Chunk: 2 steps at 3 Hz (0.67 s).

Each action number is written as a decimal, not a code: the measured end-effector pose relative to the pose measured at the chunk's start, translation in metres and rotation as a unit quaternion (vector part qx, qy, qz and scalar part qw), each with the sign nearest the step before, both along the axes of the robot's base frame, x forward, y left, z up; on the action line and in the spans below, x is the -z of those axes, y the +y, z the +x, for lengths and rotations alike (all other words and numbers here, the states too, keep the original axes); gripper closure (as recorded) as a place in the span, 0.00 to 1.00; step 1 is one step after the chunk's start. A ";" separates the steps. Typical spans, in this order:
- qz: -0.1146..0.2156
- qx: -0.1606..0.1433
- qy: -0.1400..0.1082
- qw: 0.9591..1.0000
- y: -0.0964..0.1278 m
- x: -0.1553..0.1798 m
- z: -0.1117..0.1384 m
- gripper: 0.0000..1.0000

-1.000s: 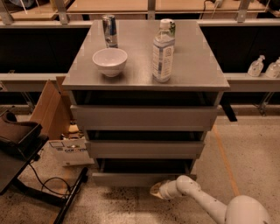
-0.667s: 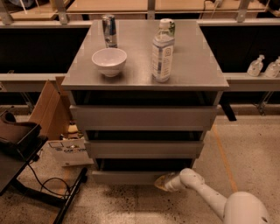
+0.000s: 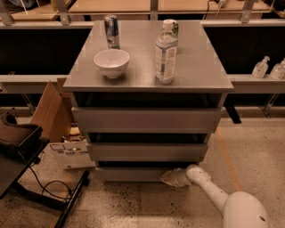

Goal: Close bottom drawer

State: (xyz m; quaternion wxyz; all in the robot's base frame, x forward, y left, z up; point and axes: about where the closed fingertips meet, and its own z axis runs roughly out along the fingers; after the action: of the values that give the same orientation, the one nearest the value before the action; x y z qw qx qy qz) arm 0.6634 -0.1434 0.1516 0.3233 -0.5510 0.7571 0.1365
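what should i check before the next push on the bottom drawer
1. Gripper low at the right end of the bottom drawer front: ok.
2. Gripper touching that front: cannot tell.
3. Bottom drawer fully shut: cannot tell; a dark gap shows above its front.
4. Bowl, can and bottle upright on the cabinet top, back from its front edge: ok.
5. Cardboard box on the floor left of the cabinet, apart from the arm: ok.

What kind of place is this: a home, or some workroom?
Probably a lab or office workroom: long desks behind the grey cabinet, a cardboard box and cables on the speckled floor. The gripper is at the bottom drawer front.
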 end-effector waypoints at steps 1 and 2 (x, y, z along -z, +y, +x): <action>0.000 0.000 0.000 1.000 0.000 0.000 0.000 1.00; -0.007 -0.024 0.010 1.000 0.006 0.002 -0.022 1.00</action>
State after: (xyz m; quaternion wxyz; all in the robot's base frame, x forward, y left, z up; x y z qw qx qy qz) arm 0.6418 -0.1369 0.1496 0.3083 -0.5700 0.7478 0.1443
